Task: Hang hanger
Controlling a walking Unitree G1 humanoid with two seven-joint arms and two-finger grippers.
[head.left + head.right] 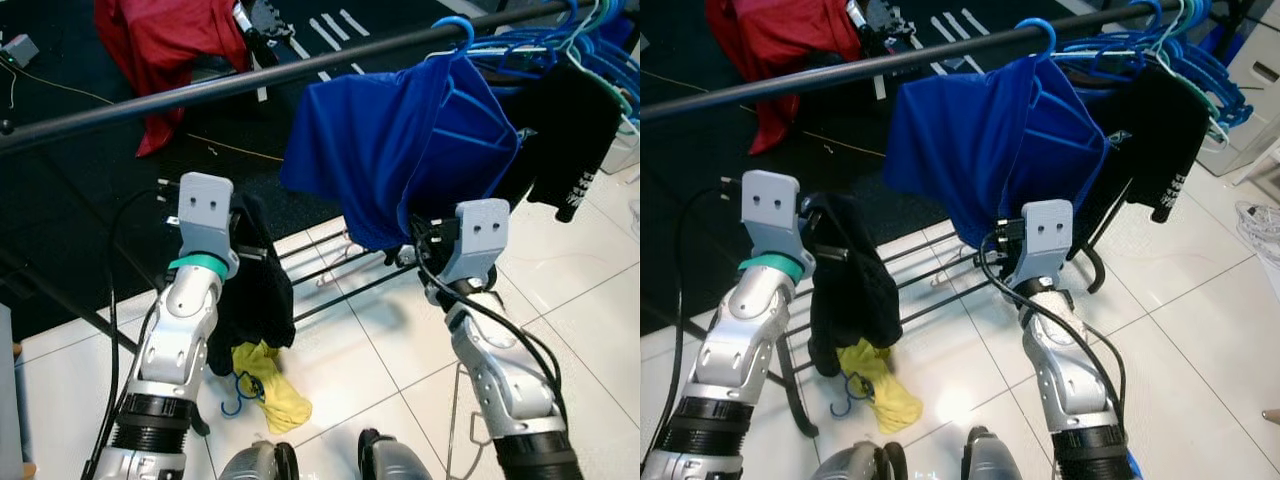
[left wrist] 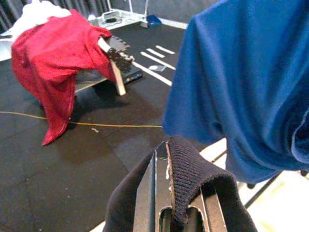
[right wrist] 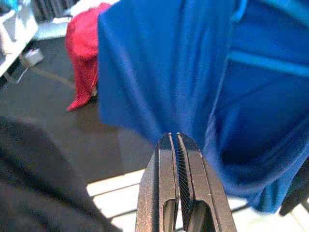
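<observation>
hanger already on the rail, shirt slack beneath it

hanger (image 1: 455,33) is bright blue plastic, its hook over the dark rail (image 1: 200,88), with a blue shirt (image 1: 400,150) draped unevenly off it. i judge it light and fairly stiff, the shirt soft and apt to slide, so i'd grip the plastic near the hook, not the cloth. more blue hangers (image 1: 575,40) and a black garment (image 1: 570,130) crowd the rail just beside it. my right gripper (image 3: 177,159) sits below the shirt's hem, fingers pressed together with nothing between them. my left gripper (image 2: 178,193) is clamped on a black knit cloth (image 1: 255,290) that dangles toward a yellow cloth (image 1: 270,385) on the tiled floor (image 1: 400,380).
</observation>
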